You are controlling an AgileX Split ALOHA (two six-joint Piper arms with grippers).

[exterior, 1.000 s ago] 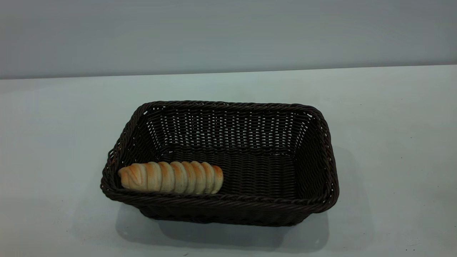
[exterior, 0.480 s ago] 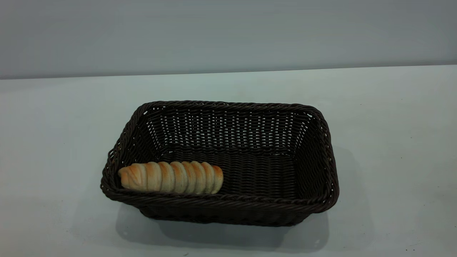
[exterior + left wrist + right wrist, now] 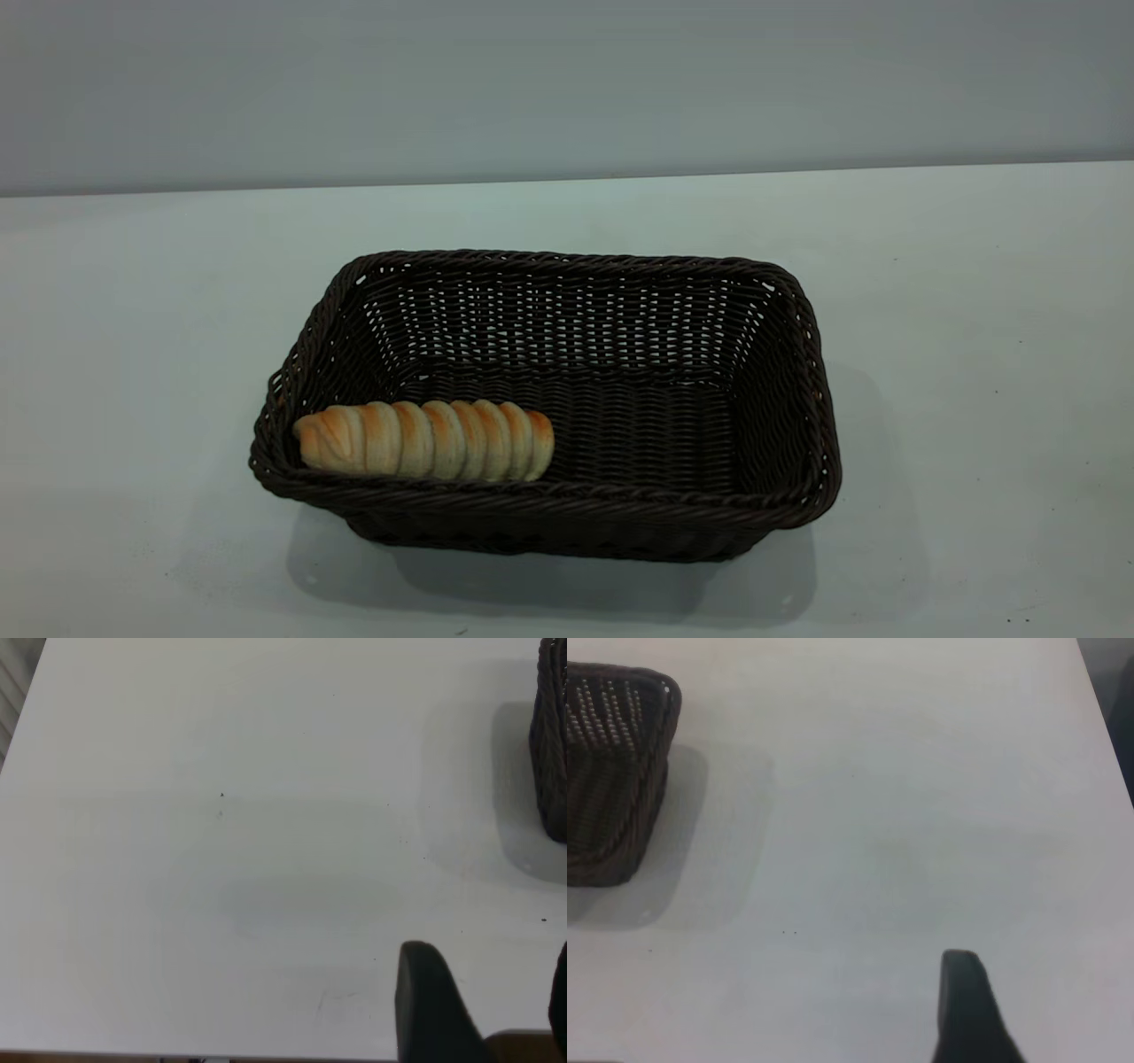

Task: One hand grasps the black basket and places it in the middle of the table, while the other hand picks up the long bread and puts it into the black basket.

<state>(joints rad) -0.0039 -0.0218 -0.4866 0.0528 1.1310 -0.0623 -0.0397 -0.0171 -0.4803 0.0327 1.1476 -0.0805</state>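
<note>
Nothing has moved since the earlier frames: basket and loaf lie exactly where they were a second ago. One large rectangular wicker basket [image 3: 567, 266], woven dark brown-black with flaring openwork sides and a thick braided rim, stands upright near the middle of the wide, plain white-grey desk [image 3: 974, 354], casting a soft shadow toward the camera. Light shows through the gaps in its far wall, while the floor is a tighter weave. Inside it lies one long bread [image 3: 425, 440], a small golden-tan loaf with spiral ridges, orange-brown on the crests and paler in the grooves; it rests lengthwise against the inside of the basket's near wall, tucked into the near-left corner as the exterior view shows it, and it spans nearly half of the basket's length. The rest of the basket floor is bare weave. Neither arm appears in the exterior view. In the left wrist view one dark finger of the left gripper [image 3: 483, 1010] hangs above the bare desk with a second one just showing at the picture's edge, the two spread apart and holding nothing, and a corner of the basket sits well apart from it. In the right wrist view only one dark finger [image 3: 966, 1010] of the right gripper shows above the desk, so I cannot tell how far that gripper is open; the basket's end wall is well apart from it. A few tiny dark specks dot the desk.
</note>
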